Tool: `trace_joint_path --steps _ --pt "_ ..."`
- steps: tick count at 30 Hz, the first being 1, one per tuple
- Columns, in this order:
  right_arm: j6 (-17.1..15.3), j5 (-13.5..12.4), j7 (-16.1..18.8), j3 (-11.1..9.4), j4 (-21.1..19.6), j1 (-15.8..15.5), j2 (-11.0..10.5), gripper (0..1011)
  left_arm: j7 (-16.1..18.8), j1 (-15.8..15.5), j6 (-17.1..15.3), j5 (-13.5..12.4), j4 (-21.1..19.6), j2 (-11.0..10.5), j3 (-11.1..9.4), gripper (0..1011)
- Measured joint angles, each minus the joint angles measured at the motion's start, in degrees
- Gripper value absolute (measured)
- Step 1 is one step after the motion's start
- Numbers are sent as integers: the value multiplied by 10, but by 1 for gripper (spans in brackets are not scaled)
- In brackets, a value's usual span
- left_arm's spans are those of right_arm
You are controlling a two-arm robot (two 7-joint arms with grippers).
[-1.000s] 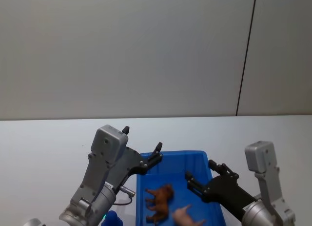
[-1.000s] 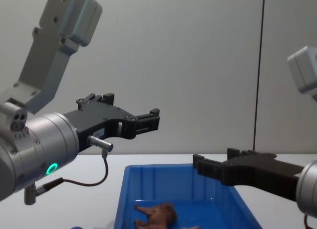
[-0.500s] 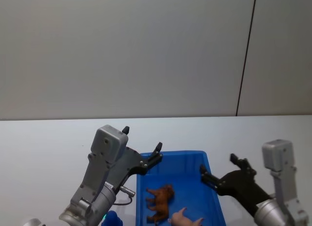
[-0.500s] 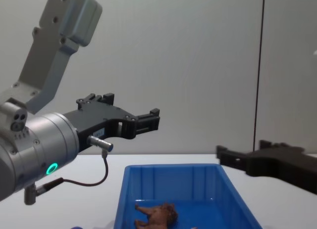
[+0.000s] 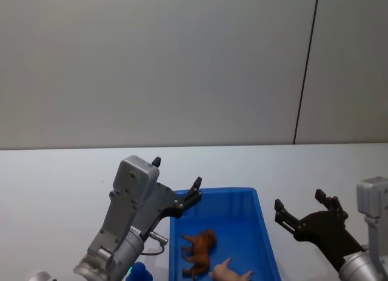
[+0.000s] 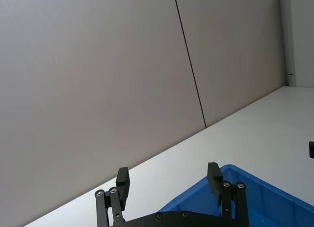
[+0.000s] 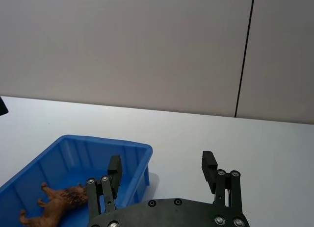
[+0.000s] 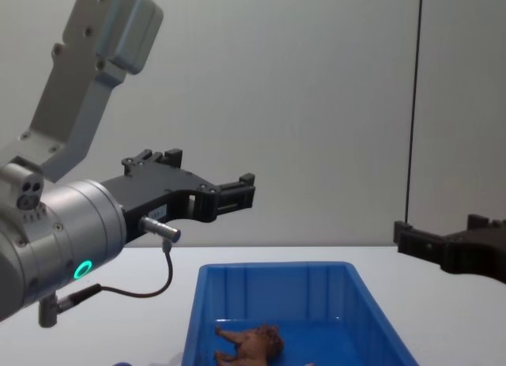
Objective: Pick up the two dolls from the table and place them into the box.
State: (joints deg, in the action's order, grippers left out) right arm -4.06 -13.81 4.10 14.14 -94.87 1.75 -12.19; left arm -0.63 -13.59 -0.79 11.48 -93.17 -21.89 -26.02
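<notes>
Well, in the head view both dolls already lie inside the box (image 5: 219,191): the brown doll (image 5: 199,249) on its side near the middle, the pink doll (image 5: 227,270) just beside it toward you. The left gripper (image 5: 177,172) hangs over the box's left rim, jaws spread and empty. The right gripper (image 5: 299,202) is off the right wall, over the bare table (image 5: 60,178), jaws also spread, holding nothing.

From the left wrist view, the left gripper (image 6: 168,175) has the blue box (image 6: 255,192) close beneath it. If you lower or swing that arm carelessly, I judge a finger could clip the thick rim and shove the bin.

From the right wrist view, the right gripper (image 7: 162,163) stands clear of the box (image 7: 108,141). The brown doll (image 7: 56,207) looks shaggy, 4-legged and light, so a jolted bin would likely slide it.

Across the chest view, the left gripper (image 8: 237,194) sits well above the box (image 8: 269,291), whose glossy hard walls are ribbed. The brown doll (image 8: 249,342) rests on the floor, and the right gripper (image 8: 439,224) hovers beside the bin.
</notes>
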Motion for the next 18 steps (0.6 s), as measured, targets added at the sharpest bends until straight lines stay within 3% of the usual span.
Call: trace_joint_path --steps 18 --pt "7 -4 -19 -6 -14 -12 -8 1001 12 7 -9 8 -6 -4 3 1001"
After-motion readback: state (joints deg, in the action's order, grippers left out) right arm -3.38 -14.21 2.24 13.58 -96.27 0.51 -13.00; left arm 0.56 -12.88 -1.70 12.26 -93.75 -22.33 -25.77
